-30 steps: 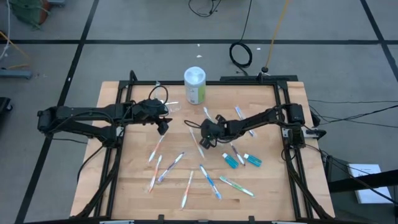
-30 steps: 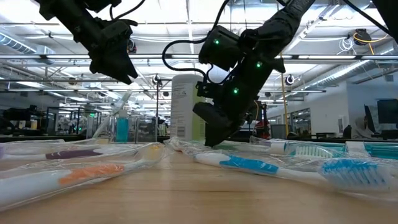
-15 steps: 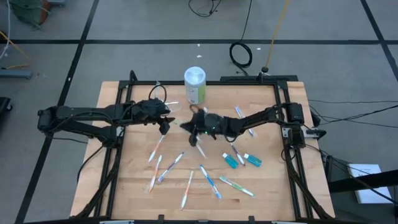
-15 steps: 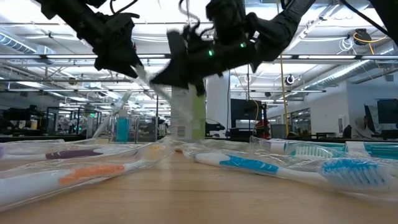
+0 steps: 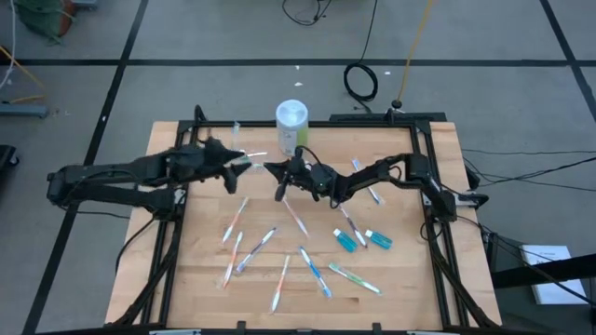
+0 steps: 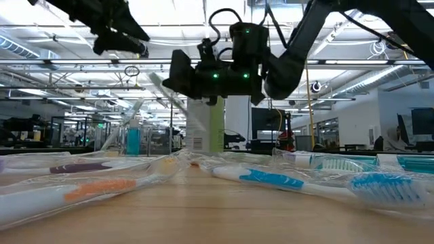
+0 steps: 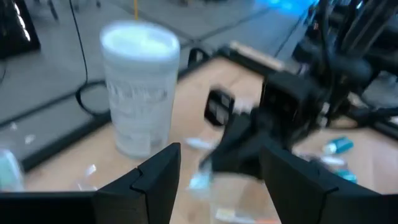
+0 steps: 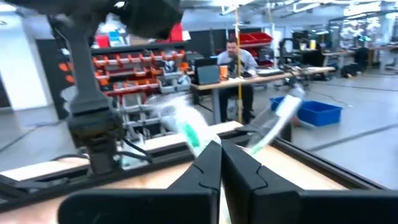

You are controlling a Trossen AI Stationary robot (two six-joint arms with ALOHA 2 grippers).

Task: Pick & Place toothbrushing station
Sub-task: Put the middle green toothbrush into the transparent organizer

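Observation:
My right gripper (image 5: 279,179) (image 6: 173,74) hangs above the table's middle, about level, shut on a toothbrush (image 6: 159,84) whose green-bristled head (image 8: 186,132) sticks out past the fingertips. My left gripper (image 5: 235,167) (image 7: 217,180) is open, high over the left-middle of the table, with nothing between its fingers. A small clear cup (image 5: 253,159) stands on the table between the two grippers, with a toothbrush (image 6: 139,108) leaning out of it. Several more toothbrushes (image 5: 296,216) lie flat on the wood. Two blue tubes (image 5: 346,241) lie at the right. My right gripper pinches the toothbrush's handle (image 8: 208,152) between its two shut fingers, coming about level from the table's right side. The brush runs on past the fingertips, slanting up toward the left arm. It is lifted clear of the table.
A tall white and green canister (image 5: 291,126) stands at the far edge, just behind both grippers. Wrapped toothbrushes (image 6: 271,179) lie across the near half of the table. The black frame rails (image 5: 424,186) run along the left and right sides.
My right gripper has tipped from pointing down to about level, lifting the toothbrush off the table and carrying it up and toward the left arm and the cup. My left gripper has risen, staying open.

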